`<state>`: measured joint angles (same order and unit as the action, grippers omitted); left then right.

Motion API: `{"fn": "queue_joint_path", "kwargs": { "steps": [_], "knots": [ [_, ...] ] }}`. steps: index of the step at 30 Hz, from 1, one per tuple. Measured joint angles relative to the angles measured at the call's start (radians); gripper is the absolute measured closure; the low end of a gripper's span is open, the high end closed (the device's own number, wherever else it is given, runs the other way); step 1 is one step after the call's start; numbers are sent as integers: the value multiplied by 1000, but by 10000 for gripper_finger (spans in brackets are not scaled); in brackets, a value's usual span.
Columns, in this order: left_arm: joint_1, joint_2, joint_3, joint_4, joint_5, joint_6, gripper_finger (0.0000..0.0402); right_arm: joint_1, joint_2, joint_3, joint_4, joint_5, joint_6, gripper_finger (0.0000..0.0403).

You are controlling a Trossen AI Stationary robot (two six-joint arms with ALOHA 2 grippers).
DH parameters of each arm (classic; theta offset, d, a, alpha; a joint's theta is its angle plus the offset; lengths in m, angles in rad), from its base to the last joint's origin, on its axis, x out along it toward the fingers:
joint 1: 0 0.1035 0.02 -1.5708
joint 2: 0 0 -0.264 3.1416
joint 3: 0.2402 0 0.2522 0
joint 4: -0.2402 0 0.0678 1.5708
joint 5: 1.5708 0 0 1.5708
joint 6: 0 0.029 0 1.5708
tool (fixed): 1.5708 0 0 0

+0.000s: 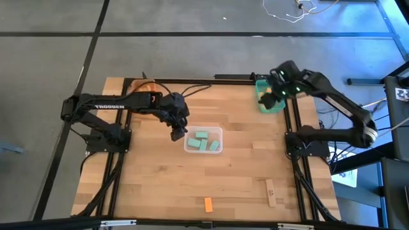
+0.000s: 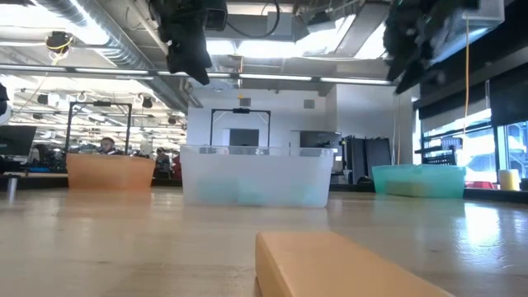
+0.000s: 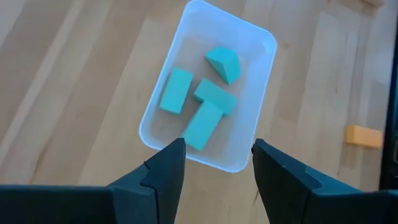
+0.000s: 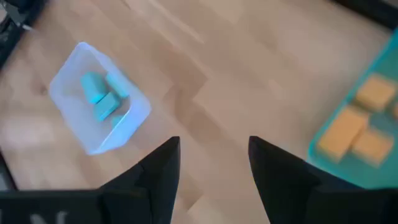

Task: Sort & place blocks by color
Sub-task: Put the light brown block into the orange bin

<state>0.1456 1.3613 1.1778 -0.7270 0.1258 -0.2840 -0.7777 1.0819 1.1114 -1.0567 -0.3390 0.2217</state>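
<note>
Several mint green blocks [image 3: 208, 102] lie in the clear tray [image 1: 203, 140] at the table's middle. My left gripper [image 3: 217, 152] hangs open and empty above that tray's left edge [image 1: 177, 131]. My right gripper [image 4: 214, 146] is open and empty, high over the teal tray [image 1: 271, 102] at the far right. Three orange blocks [image 4: 357, 127] lie in the teal tray [image 4: 323, 149]. One orange block [image 1: 208, 204] and one tan block [image 1: 271, 191] lie flat on the table near its near edge.
An orange tray [image 1: 146, 89] sits at the far left, partly under the left arm. In the low view the orange block [image 2: 330, 264] fills the foreground, with the clear tray [image 2: 256, 177] behind it. Bare wood lies between the trays and the near edge.
</note>
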Motion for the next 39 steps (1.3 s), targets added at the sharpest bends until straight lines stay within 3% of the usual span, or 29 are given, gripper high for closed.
{"fn": "queue_joint_path", "kwargs": {
  "steps": [7, 10, 14, 19, 26, 31, 39],
  "knots": [
    [-24, 0, 0, -6, -13, 1, 226, 258, -197, 0, -223, 150, 442, 214],
    [-28, 0, 0, -6, -13, 11, 226, 379, -233, 0, -331, 210, 609, 214],
    [-28, 0, 0, -9, -13, 30, 226, 534, -235, 0, -427, 214, 799, 214],
    [-28, 0, 0, -36, -14, 32, 226, 718, -192, 0, -433, 173, 923, 214],
    [-28, 0, 0, -50, -14, 32, 226, 933, -91, 0, -421, 53, 962, 214],
    [-28, 0, 0, -50, -14, 32, 226, 1063, -30, -1, -319, -25, 1051, 214],
    [-28, 0, 0, -50, -13, 55, 226, 1259, 44, -2, -205, -30, 1393, 214]
  ]
}}
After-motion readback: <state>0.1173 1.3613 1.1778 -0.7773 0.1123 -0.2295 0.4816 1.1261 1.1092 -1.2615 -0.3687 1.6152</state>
